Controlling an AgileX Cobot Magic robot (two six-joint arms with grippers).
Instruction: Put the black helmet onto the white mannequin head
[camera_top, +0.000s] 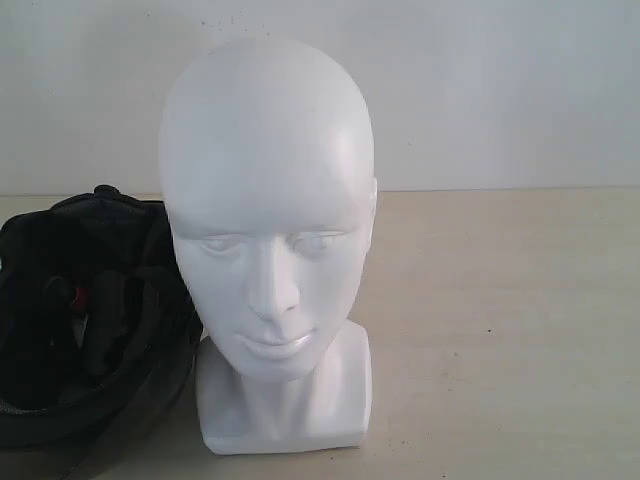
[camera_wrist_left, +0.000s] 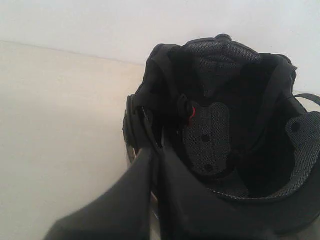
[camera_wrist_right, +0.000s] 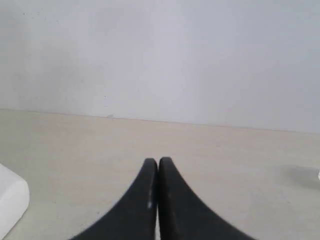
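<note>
The white mannequin head (camera_top: 268, 230) stands upright on its square base at the middle of the table, face toward the camera. Left of it and touching its base lies the black helmet (camera_top: 90, 310), opening turned up, so the padded lining and straps show. In the left wrist view the helmet (camera_wrist_left: 235, 130) fills the right half, and my left gripper (camera_wrist_left: 156, 150) is shut on nothing, in front of it. My right gripper (camera_wrist_right: 158, 161) is shut on nothing, well above the bare table. Neither gripper shows in the exterior view.
The pale table (camera_top: 500, 330) runs back to a white wall (camera_top: 500, 90). A white corner of the mannequin's base (camera_wrist_right: 11, 202) shows at the edge of the right wrist view.
</note>
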